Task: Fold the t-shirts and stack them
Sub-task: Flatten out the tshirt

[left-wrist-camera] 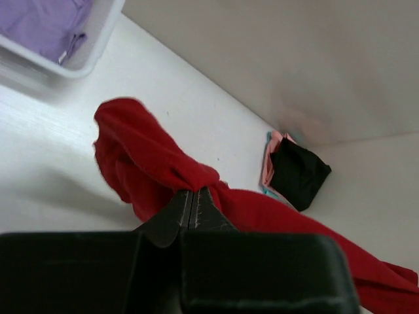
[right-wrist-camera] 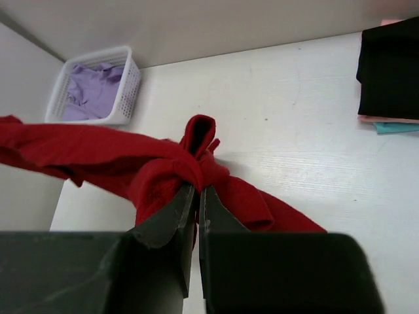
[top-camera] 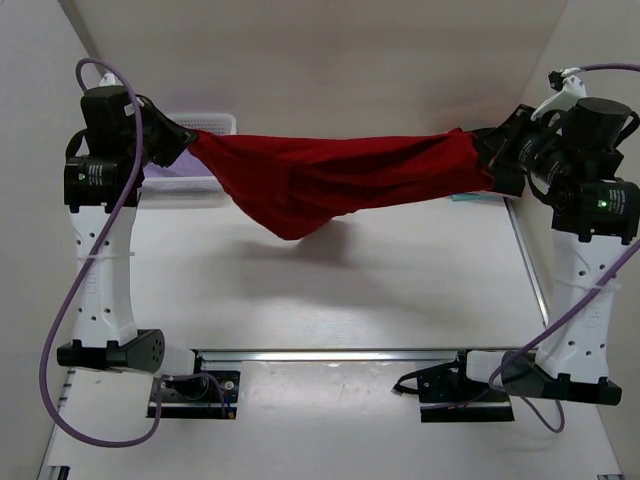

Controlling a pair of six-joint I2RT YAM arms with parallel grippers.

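Above the table point(top-camera: 380, 290), in mid-air: the deep red t-shirt point(top-camera: 330, 180) is strung between the two grippers, clear of the surface. It sags to a low belly left of centre and throws a soft shadow on the top below.

Left gripper point(left-wrist-camera: 192, 199): jaws pinched together on a bunched end of the red cloth. A wad of it bulges out past the tips.
Right gripper point(right-wrist-camera: 198, 193): jaws narrowed to a slit and clamped on the other bunched end. One fold stands up just beyond the tips.

Surface: white tabletop with pale walls point(top-camera: 350, 60) behind and to both sides.
- Far left corner: a white lattice basket point(right-wrist-camera: 127, 85) with the lavender t-shirt point(right-wrist-camera: 95, 91) crumpled inside.
- Far right: a folded stack on the table, black t-shirt point(right-wrist-camera: 389, 69) on top, with a pink layer point(left-wrist-camera: 268, 163) and a teal layer point(right-wrist-camera: 396, 127) showing at its edges underneath. The stack lies apart from the red cloth.

Arms: the left arm point(top-camera: 100, 260) and right arm point(top-camera: 585, 290) both rise from bases at the near edge. Their lower links stand close to upright, and the wrists turn inward to face each other. The grippers sit at about the same height, the left one in front of the basket. A purple cable point(top-camera: 60, 330) loops beside each arm.
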